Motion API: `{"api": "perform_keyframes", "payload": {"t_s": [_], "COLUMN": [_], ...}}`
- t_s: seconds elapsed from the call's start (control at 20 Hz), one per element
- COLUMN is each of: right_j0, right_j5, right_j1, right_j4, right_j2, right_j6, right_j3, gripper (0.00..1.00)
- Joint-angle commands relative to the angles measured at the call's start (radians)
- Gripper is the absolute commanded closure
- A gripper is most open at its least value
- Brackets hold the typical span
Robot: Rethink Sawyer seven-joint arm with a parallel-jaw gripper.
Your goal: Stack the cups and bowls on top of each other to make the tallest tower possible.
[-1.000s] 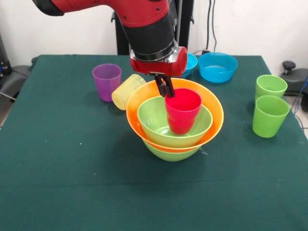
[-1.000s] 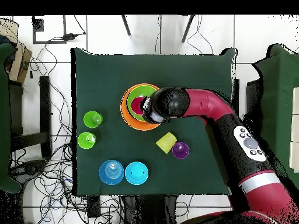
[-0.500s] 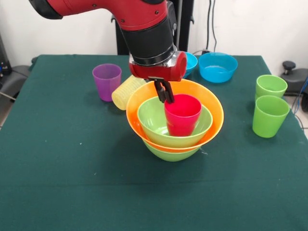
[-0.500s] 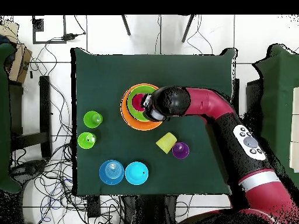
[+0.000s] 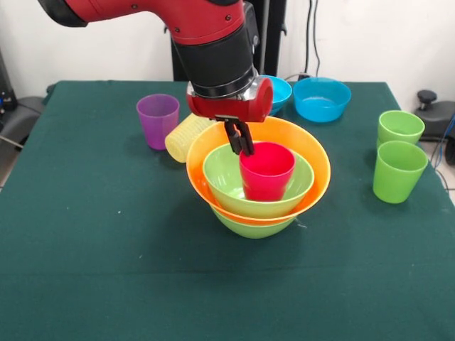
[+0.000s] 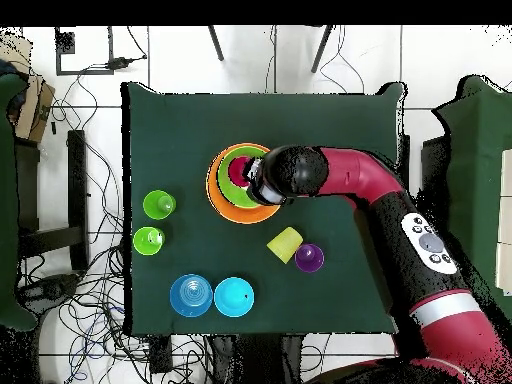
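Note:
The tower stands mid-table: a lime green bowl (image 5: 250,226) at the bottom, the large orange bowl (image 5: 315,162) in it, a second lime green bowl (image 5: 222,181) inside that, and the red cup (image 5: 266,174) upright in the top bowl. My gripper (image 5: 240,138) comes down from above, shut on the red cup's far-left rim. In the overhead view the arm's wrist covers the gripper, and only part of the red cup (image 6: 237,170) shows inside the orange bowl (image 6: 222,200).
A purple cup (image 5: 157,119) stands at the back left, with the ribbed yellow cup (image 5: 186,135) on its side beside it, near the orange bowl. Two blue bowls (image 5: 321,98) (image 5: 281,91) sit at the back. Two light green cups (image 5: 399,126) (image 5: 398,170) stand at the right.
The gripper has shifted slightly toward the front with the red cup, and the cup has sunk lower into the top green bowl. Nothing else moved.

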Motion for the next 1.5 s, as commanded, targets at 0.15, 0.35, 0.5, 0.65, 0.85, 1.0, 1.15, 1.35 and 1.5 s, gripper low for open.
{"api": "perform_keyframes", "payload": {"t_s": [0.15, 0.35, 0.5, 0.65, 0.85, 1.0, 1.15, 1.35, 1.5], "right_j0": [0.008, 0.009, 0.007, 0.011, 0.016, 0.015, 0.011, 0.003, -0.002], "right_j5": [-0.071, -0.115, -0.136, -0.152, -0.145, -0.150, -0.147, -0.138, -0.126], "right_j1": [0.050, 0.064, 0.078, 0.097, 0.135, 0.148, 0.138, 0.103, 0.084], "right_j4": [-0.112, -0.126, -0.131, -0.146, -0.163, -0.174, -0.179, -0.181, -0.178], "right_j2": [0.001, -0.016, -0.024, -0.037, -0.045, -0.045, -0.047, -0.049, -0.050], "right_j6": [-0.196, -0.167, -0.161, -0.165, -0.178, -0.167, -0.155, -0.144, -0.147], "right_j3": [-0.062, -0.031, -0.021, -0.026, -0.063, -0.067, -0.052, -0.018, -0.005], "gripper": [1.00, 1.00, 1.00, 1.00, 1.00, 1.00, 1.00, 1.00, 1.00]}}
